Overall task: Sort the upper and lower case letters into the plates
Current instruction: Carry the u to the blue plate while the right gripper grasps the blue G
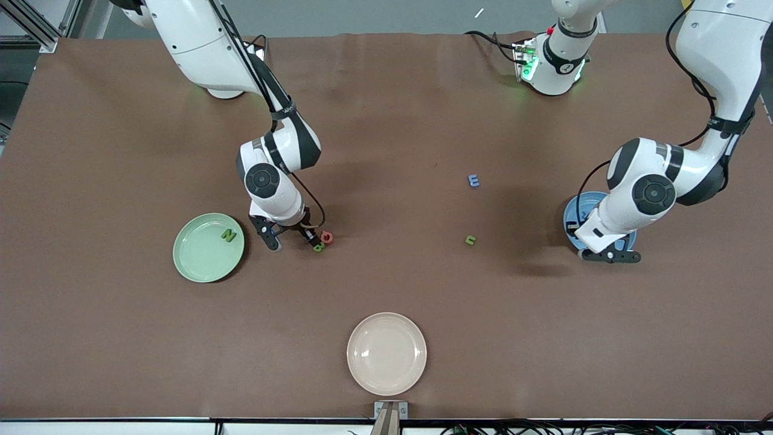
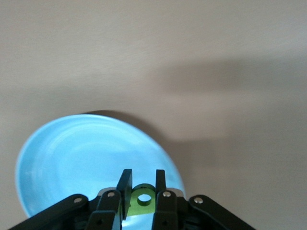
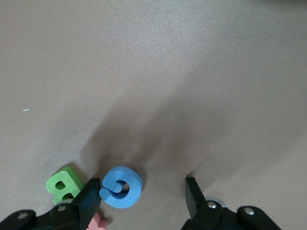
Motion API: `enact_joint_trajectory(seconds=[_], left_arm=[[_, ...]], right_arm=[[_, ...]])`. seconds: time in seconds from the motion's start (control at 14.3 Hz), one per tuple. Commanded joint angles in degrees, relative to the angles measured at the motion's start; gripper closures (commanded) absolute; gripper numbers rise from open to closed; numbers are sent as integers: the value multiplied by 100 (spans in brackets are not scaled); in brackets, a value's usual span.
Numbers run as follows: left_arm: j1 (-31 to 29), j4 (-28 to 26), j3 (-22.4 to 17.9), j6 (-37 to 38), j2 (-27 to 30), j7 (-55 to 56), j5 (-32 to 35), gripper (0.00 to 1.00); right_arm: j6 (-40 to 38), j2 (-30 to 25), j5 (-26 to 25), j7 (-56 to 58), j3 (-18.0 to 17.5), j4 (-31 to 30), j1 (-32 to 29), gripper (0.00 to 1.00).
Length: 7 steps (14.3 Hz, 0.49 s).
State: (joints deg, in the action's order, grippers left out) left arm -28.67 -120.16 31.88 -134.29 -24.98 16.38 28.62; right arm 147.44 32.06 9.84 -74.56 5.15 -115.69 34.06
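The pale green plate (image 1: 193,260) lies toward the right arm's end and holds a green N (image 1: 228,235). My right gripper (image 1: 291,237) is low at the table beside it, open. In the right wrist view (image 3: 142,191) a blue round letter (image 3: 121,187) lies between its fingers, close to one finger. A green letter (image 3: 62,184) and a red letter (image 1: 327,237) lie beside it. My left gripper (image 2: 143,179) is shut on a green letter with a hole (image 2: 143,200) over the sky blue plate (image 2: 72,158), which the arm partly hides in the front view (image 1: 574,211).
A cream plate (image 1: 386,353) lies at the table's near edge in the middle. A blue E (image 1: 474,180) and a small green letter (image 1: 470,240) lie on the brown table between the two arms.
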Motion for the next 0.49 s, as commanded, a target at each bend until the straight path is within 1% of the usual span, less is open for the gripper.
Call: enact_joint_trajectory(seconds=[0.0, 0.14, 0.28, 0.35, 0.42], left_arm=[[-453, -402, 107, -396, 108, -169, 511, 91], [-665, -551, 107, -606, 108, -423, 548, 91], [-789, -570, 99, -695, 38, -565, 661, 91], [-867, -613, 99, -695, 38, -574, 714, 91], [-938, -649, 99, -695, 29, -626, 732, 91]], right_arm=[[13, 81, -210, -77, 21, 37, -119, 24], [13, 81, -280, -85, 13, 38, -163, 24], [4, 90, -280, -94, 13, 38, -137, 24], [4, 90, -280, -103, 13, 38, -128, 25], [4, 90, -280, -103, 13, 38, -119, 28]])
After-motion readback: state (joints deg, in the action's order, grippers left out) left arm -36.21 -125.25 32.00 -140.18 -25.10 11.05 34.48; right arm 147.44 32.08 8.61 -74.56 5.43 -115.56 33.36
